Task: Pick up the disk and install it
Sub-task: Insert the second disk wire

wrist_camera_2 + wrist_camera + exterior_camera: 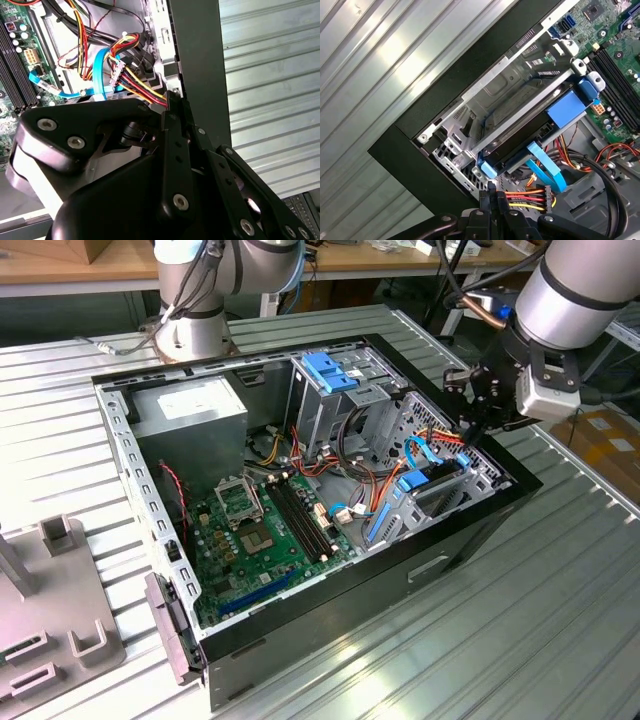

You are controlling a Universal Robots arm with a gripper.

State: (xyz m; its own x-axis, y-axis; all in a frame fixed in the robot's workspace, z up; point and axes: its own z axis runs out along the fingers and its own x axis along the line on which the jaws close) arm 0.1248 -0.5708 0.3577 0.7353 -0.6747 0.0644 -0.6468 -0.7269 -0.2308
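Coloured wires and blue cable crowd gripper beside seated disk.

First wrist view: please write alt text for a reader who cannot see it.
The disk, edged with blue brackets, sits in a metal bay at the corner of an open computer case. The pincer hangs just beside it, at coloured power wires and a blue cable; a green motherboard lies beyond.
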